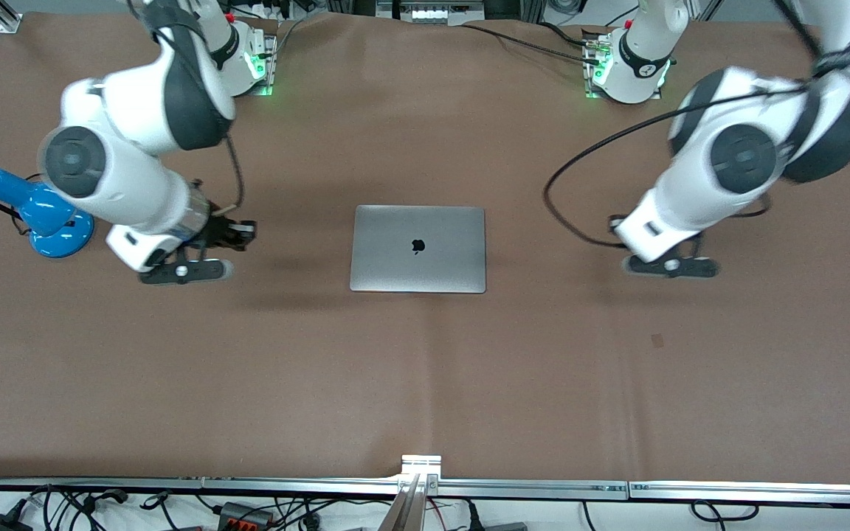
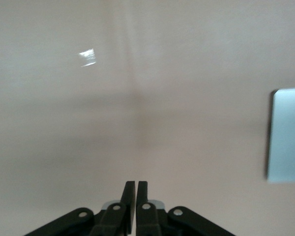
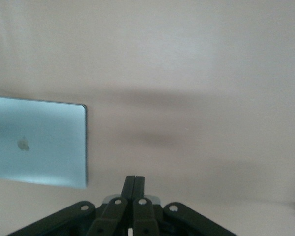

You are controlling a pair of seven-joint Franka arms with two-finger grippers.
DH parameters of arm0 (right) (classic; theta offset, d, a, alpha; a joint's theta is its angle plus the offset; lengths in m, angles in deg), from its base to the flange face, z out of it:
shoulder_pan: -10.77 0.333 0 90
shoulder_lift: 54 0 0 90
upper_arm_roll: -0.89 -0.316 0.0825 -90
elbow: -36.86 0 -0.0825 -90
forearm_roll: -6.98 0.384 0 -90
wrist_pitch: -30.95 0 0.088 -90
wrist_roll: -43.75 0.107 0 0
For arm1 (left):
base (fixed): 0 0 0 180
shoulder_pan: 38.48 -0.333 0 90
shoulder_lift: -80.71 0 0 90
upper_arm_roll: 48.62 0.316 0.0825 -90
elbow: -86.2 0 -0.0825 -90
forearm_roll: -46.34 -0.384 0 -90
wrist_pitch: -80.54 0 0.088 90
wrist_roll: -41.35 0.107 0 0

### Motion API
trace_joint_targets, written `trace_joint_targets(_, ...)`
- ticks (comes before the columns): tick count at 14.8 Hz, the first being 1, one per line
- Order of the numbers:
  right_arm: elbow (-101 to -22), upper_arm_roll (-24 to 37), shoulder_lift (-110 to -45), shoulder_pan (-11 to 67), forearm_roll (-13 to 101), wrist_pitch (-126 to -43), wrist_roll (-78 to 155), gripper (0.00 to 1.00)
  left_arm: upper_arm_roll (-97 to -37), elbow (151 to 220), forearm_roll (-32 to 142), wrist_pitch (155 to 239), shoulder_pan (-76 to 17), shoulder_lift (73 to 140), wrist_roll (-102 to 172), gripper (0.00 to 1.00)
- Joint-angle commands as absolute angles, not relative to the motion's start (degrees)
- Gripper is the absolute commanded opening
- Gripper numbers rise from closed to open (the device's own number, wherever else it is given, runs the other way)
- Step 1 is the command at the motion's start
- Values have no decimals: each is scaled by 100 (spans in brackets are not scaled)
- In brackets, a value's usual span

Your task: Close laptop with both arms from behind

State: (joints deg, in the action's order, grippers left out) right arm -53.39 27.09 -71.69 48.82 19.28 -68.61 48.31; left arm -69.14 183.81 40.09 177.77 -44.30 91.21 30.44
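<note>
Brown table (image 1: 425,383), laptop (image 1: 418,248) mid-table, lid already flat shut. Left gripper (image 1: 670,267) at its 3 o'clock, right gripper (image 1: 185,271) at 9, both w/ fingers pressed together, holding nothing. Judgement: task done; lift arms clear w/o brushing lid.

Left gripper over bare brown table

The left gripper (image 2: 136,194) hangs above the brown table cover (image 2: 152,113), its two black fingers (image 2: 130,196) pressed together with nothing between them. One edge of the closed laptop (image 2: 287,135) shows nearby, lying flat.
</note>
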Motion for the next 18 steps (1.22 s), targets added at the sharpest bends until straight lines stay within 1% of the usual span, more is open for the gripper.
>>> trace_joint_targets(1,-4586,3041,-7272,4883,1841,-6048,4621,72,-6025,18508,4501,17423,-4428,8284,4569,100)
trace_joint_targets(2,-4471,3225,-7272,4883,1850,-5968,4577,100,-5857,18508,4519,17414,-4428,8099,4800,100)
trace_joint_targets(4,-4365,3437,-7254,4883,1911,-5958,4603,100,-5820,18534,4519,17257,-4454,7905,4689,100)
trace_joint_targets(6,-4356,3648,-7254,4909,1894,-5949,4551,100,-5785,18604,4519,17168,-4454,7869,4330,100)
trace_joint_targets(8,-4338,3701,-7246,4944,1868,-5993,4577,100,-5776,18595,4519,17194,-4446,7869,4214,100)
trace_joint_targets(10,-4330,3649,-7228,4709,1911,-6107,4665,100,-5767,18552,4563,17194,-4428,7939,4214,100)
trace_joint_targets(11,-4234,3449,-7210,4351,1920,-6281,4543,100,-5602,18578,4798,17203,-4437,7974,4240,100)
trace_joint_targets(12,-4041,2994,-7184,3921,1877,-6283,4568,100,-5365,18552,4922,17220,-4402,8044,4257,100)
trace_joint_targets(14,-3952,1958,-7079,2771,1763,-6274,4577,100,-5389,18508,4906,17203,-4349,8018,4205,100)
trace_joint_targets(16,-3952,763,-6921,1602,1299,-6310,4568,100,-5380,18507,4932,17203,-4358,8018,4196,100)
trace_joint_targets(17,-3960,314,-6868,1187,1079,-6327,4577,100,-5380,18516,4941,17212,-4349,8009,4109,100)
trace_joint_targets(18,-3995,196,-6833,1070,946,-6310,4586,100,-5389,18516,4994,17203,-4349,8009,3778,100)
